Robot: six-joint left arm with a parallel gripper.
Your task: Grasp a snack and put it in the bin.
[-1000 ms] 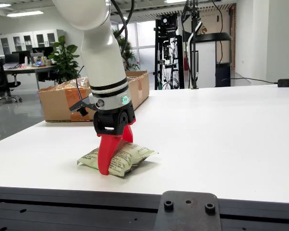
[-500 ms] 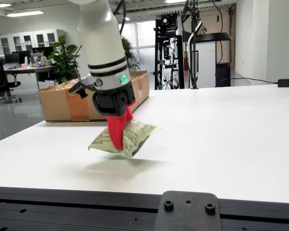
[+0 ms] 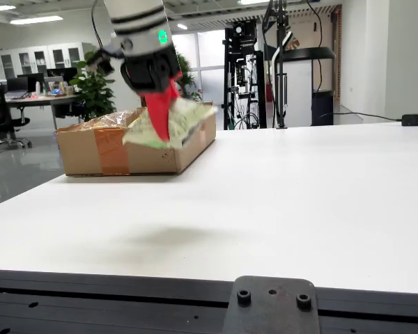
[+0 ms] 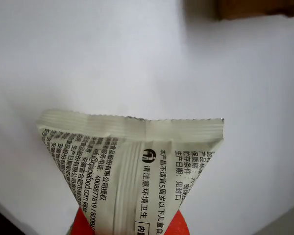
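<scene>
- The gripper (image 3: 161, 115) has red fingers (image 4: 179, 226) and they pinch a snack (image 3: 168, 124) between them.
- The snack is a pale bag. It hangs in the air above the table (image 3: 279, 195), well off the top.
- In the front view the snack is in front of the box (image 3: 111, 149), near the box's right half. I cannot tell if it is over the box yet or on the near side of it.
- In the wrist view only a brown corner of the box (image 4: 250, 7) shows at the top edge, so I think the snack is not over the box yet.
- To do this step well, I think the arm should carry the snack high over the box wall, go to the middle of the box, and only then let go.
- The bag is soft and flat, so it could catch on the wall or slip out if the move is jerky.
- In the wrist view the fingers pinch the bag at the bottom. Its long way runs up the picture, and its crimped end (image 4: 132, 122) points toward the box.
</scene>
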